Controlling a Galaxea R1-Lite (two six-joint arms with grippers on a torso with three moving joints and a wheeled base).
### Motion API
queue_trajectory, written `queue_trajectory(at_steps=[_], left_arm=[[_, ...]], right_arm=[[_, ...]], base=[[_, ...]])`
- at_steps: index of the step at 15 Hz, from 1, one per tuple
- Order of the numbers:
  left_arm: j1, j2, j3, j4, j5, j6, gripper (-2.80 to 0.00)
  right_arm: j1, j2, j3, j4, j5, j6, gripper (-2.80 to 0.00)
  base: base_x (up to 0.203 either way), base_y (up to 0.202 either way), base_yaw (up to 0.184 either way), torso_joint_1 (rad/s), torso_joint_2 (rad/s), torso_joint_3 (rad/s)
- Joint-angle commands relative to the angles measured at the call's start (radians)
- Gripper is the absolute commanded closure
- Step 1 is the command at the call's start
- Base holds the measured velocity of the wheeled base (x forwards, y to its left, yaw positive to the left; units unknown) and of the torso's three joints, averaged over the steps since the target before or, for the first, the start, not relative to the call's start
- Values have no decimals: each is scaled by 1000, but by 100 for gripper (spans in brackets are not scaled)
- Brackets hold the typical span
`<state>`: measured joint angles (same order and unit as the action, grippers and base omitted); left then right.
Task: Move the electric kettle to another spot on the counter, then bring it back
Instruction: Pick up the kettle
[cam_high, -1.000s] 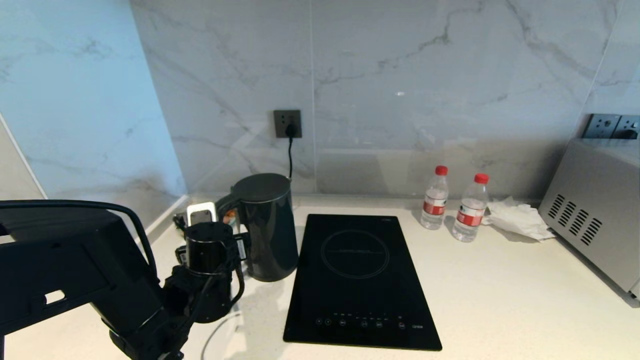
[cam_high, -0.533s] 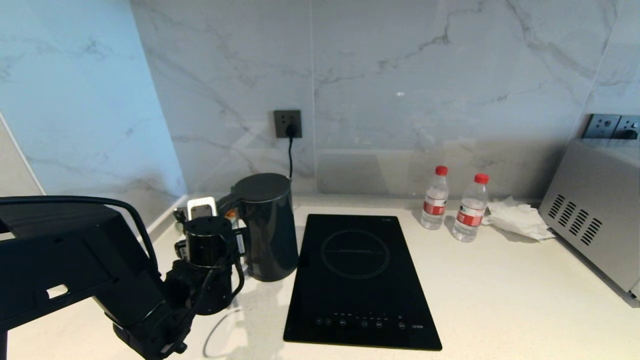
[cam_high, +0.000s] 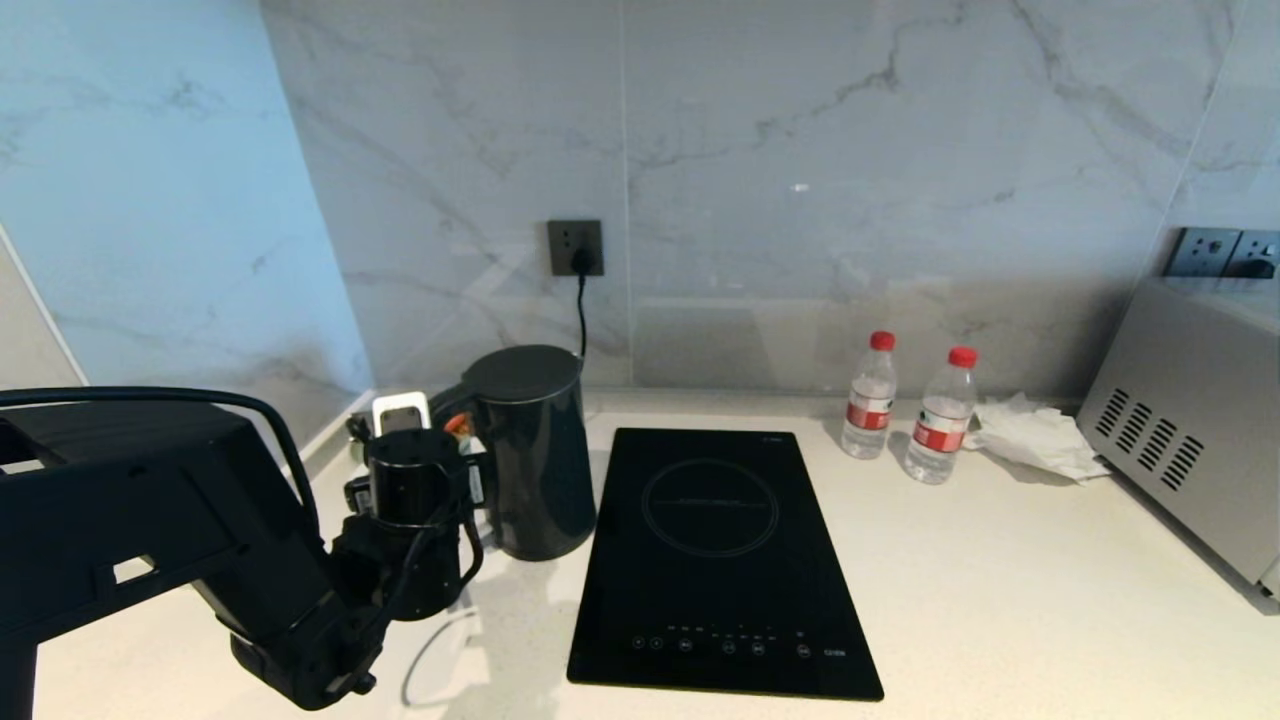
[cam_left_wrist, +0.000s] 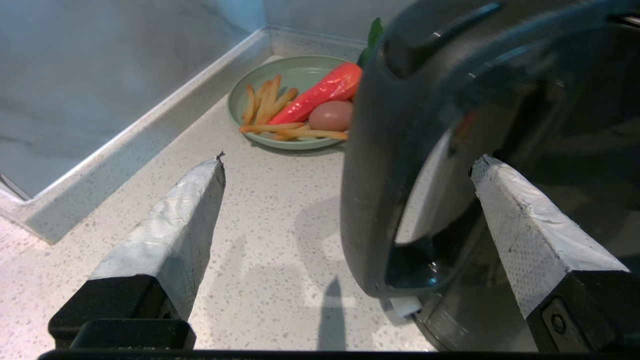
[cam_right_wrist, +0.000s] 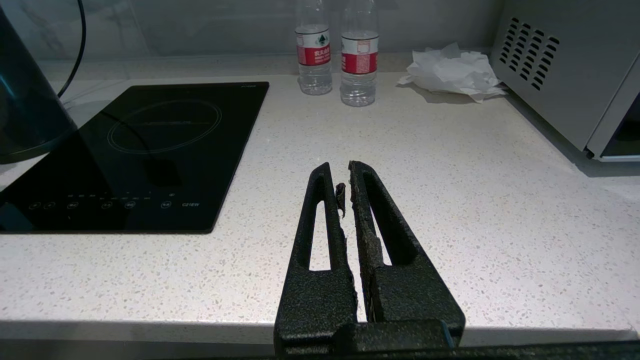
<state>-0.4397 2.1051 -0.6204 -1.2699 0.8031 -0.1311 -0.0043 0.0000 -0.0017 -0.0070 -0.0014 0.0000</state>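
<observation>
The electric kettle (cam_high: 530, 450) is a tall glossy black jug standing on the white speckled counter (cam_high: 1000, 600), left of the hob. My left gripper (cam_left_wrist: 347, 161) is open at its left side, level with the loop handle (cam_left_wrist: 367, 200). The handle's strap stands between the two grey padded fingers (cam_left_wrist: 175, 225), touching neither. In the head view my left wrist (cam_high: 410, 520) hides the handle. My right gripper (cam_right_wrist: 341, 170) is shut and empty, parked over the counter's front edge, right of the hob.
A black induction hob (cam_high: 715, 560) lies beside the kettle. A green plate (cam_left_wrist: 300, 70) of food sits in the corner behind the handle. Two water bottles (cam_high: 870, 397), crumpled paper (cam_high: 1035, 435) and a grey appliance (cam_high: 1190, 430) stand at the right. A cord hangs from the wall socket (cam_high: 575, 248).
My left wrist has crept a little farther back along the kettle's left side. The kettle has not moved.
</observation>
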Motion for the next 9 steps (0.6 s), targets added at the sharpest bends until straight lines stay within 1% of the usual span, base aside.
queue_trajectory(at_steps=[1,9], left_arm=[[9,2,5,-10,5,-2,-280],[19,-16,-4,-11,2,3,-280]], right_arm=[[0,0,0,0,0,0,0],[1,0,0,0,0,0,0]], base=[[0,0,0,0,0,0],[0,0,0,0,0,0]])
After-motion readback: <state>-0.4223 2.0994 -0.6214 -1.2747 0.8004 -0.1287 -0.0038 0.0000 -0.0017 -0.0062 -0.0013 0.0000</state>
